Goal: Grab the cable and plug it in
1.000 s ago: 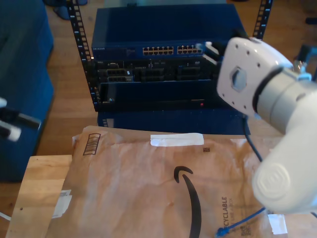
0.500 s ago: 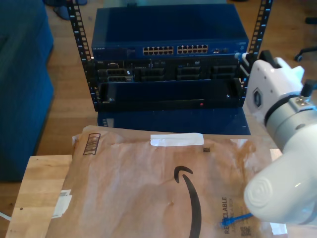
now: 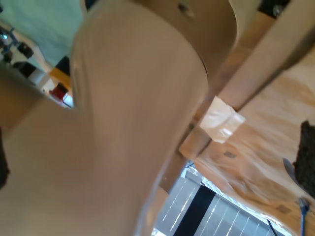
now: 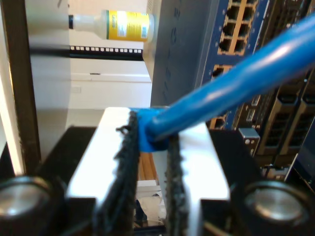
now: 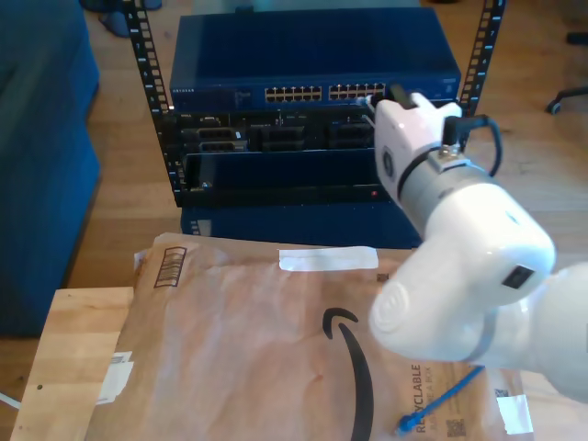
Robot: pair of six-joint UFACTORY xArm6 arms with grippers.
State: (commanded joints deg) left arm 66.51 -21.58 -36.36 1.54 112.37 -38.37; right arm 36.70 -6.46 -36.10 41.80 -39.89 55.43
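Swung back in from the exterior view's right edge, now still moving near the switch point(image 5: 312, 69) ports around 1 o'clock. My second gripper point(image 4: 150, 147), fingers point(image 4: 123, 157) clenched on the cable point(image 4: 231, 83) just behind its plug. Free end point(image 5: 409, 424) lying on the cardboard point(image 5: 239, 340) at 5 o'clock. My first gripper: can't tell. Risk: plug tilted or off the port, jamming on the bezel, or slipping in the pinch.

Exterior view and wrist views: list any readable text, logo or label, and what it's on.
"CYCLABLE", start hidden: brown paper mailer.
Curved arrow logo, no words: the mailer.
Barcode sticker: too small.
White lettering on the blue switch: too small.
Yellow label on the bottle: blurred.
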